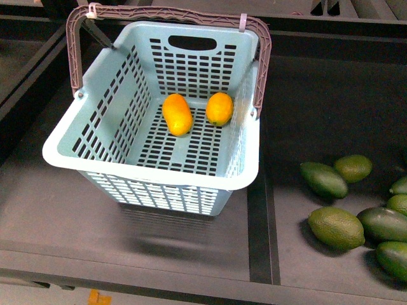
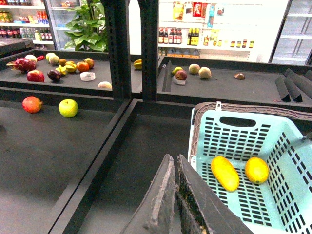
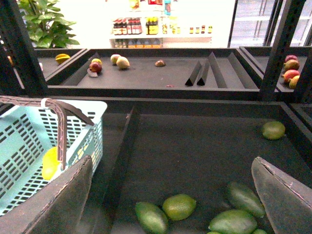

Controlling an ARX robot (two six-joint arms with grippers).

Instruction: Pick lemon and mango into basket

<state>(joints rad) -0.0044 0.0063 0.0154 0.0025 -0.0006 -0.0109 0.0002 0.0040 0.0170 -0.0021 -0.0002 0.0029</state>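
Black shelving (image 1: pixel 191 254) carries the basket (image 1: pixel 95 159); shop, seemingly.

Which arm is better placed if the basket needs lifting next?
Left. Its tool is shut and empty right at the basket, where the mango and lemon already lie. The right tool is open over the green fruits.

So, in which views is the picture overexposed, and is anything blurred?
Front view: even light, sharp; the basket casts a soft shadow in front, and the mango and lemon show small highlights. Left wrist view: the shop background is washed out white; the shut left gripper is near and soft. Right wrist view: same glare behind the shelves.
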